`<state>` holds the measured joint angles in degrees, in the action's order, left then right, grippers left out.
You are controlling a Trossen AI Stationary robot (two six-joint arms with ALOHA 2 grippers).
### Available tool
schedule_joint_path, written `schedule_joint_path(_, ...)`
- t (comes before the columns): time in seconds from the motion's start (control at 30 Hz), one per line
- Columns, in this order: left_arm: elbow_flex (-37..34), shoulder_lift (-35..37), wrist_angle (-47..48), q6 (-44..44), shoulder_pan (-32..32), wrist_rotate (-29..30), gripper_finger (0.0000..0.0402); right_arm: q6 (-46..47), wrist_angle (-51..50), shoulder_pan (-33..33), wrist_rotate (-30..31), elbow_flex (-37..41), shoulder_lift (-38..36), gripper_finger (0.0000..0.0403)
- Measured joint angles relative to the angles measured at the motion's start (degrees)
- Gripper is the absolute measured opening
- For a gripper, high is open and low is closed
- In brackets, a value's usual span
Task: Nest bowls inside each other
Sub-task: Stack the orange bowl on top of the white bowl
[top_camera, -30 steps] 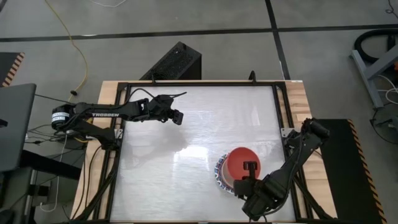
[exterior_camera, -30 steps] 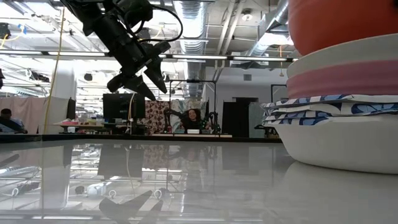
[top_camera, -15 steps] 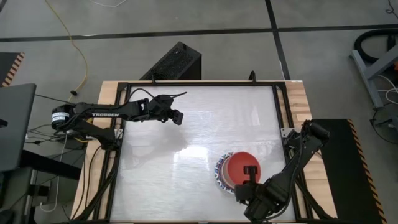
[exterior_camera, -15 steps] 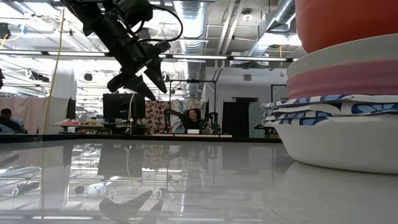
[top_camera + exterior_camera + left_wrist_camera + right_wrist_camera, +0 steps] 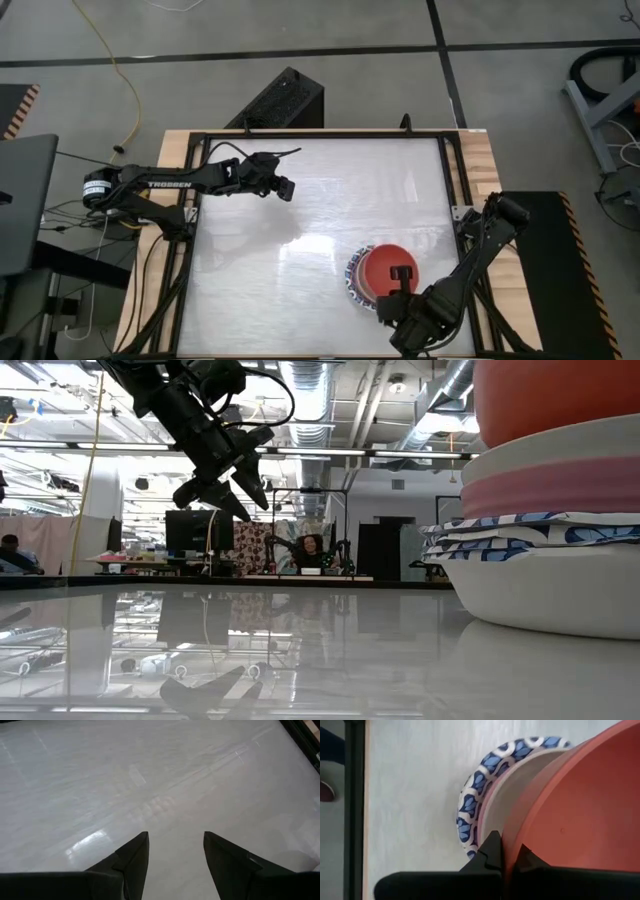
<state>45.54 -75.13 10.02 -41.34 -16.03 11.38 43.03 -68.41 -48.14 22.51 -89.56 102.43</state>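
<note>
Stack of bowls (image 5: 372, 279) sits lower right of centre in the high view, on the white table (image 5: 320, 200). Red bowl (image 5: 385, 272) is topmost; beneath it, in the low view, a cream-white bowl (image 5: 560, 455), a pink bowl (image 5: 555, 490), blue-patterned rims (image 5: 520, 528) and a white bowl (image 5: 550, 590) at the base. No loose bowls visible elsewhere on the table.

Right tool (image 5: 398, 282) is at the near rim of the red bowl, clenched on that rim; the right wrist view shows one finger outside and one inside the red wall (image 5: 560, 815).

Left tool (image 5: 284, 189) hangs over bare table in the upper left of the high view, well apart from the stack, fingers (image 5: 135, 855) partly open, grasping nothing.

Step judged: final placement, red bowl being seated into the nest. It looks low in the stack but full seating can't be confirmed. Next move calls for letting go of the rim and lifting straight up, so the stack isn't dragged or tipped.
</note>
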Motion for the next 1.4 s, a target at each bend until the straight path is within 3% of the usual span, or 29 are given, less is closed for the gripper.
schedule_joint_path(0.17,0.00,0.00,0.00,0.15,0.00,0.00,0.0178,-0.08,4.35,0.33,-1.97,3.07,0.00,0.0008)
schedule_joint_path(1.4,0.00,0.00,-0.02,0.17,-0.02,1.31,0.0178,-6.01,2.86,2.20,-3.16,3.10,-0.44,0.0008)
